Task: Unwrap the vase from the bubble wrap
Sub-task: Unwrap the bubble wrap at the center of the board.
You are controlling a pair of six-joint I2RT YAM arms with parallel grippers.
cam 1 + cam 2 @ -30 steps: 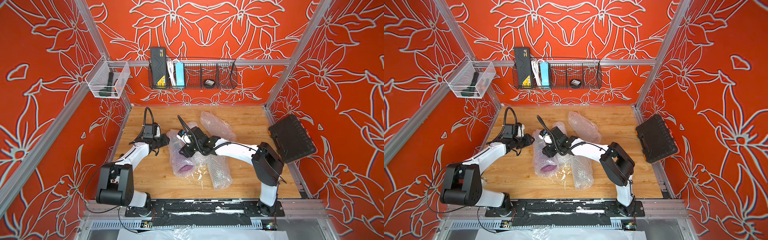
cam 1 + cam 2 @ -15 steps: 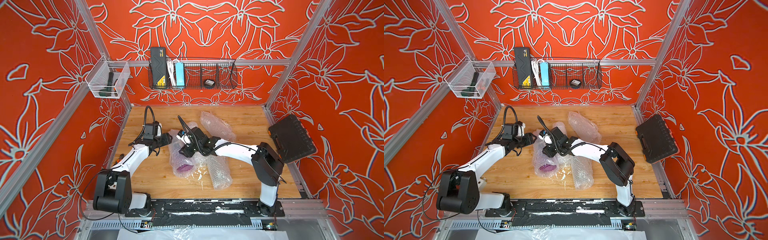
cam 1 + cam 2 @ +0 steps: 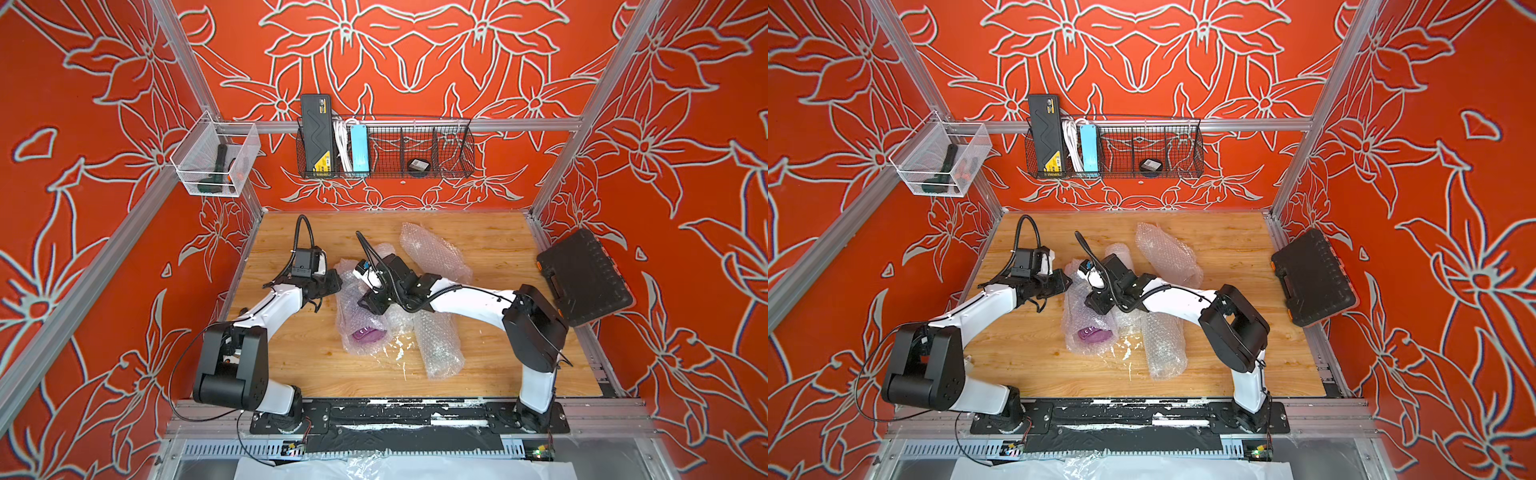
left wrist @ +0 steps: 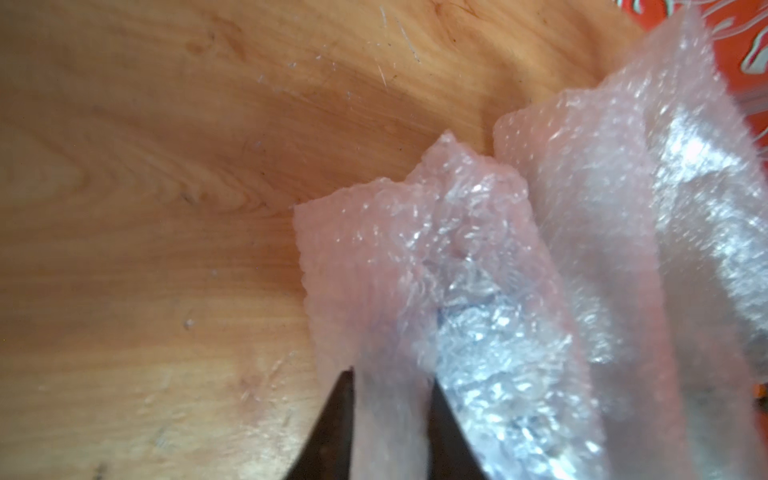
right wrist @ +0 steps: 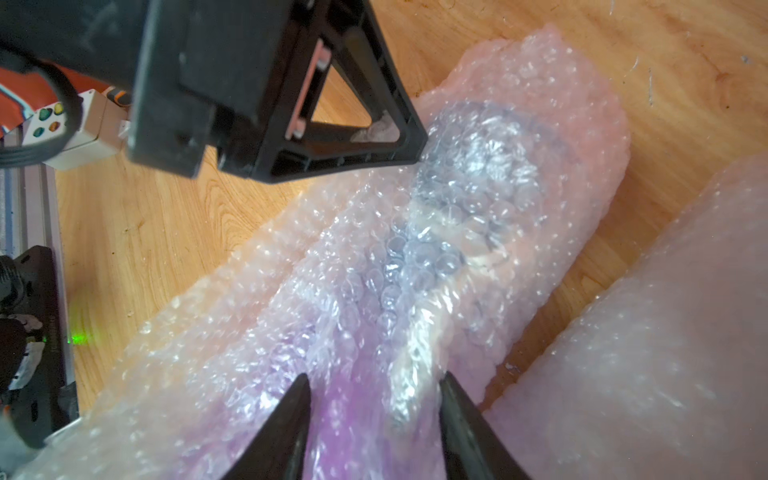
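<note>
Since a second ago the left end effector has barely shifted in both top views, staying at the wrap's upper-left edge. In the left wrist view its fingers are open over a strip of the sheet. The right end effector has hardly moved and sits at frame centre over the bundle. Its fingers straddle a ridge of wrap, but I cannot tell whether they press it. The purple vase lies where it did, inside the wrap at the middle of the bench, showing through near the bundle's lower end.
</note>
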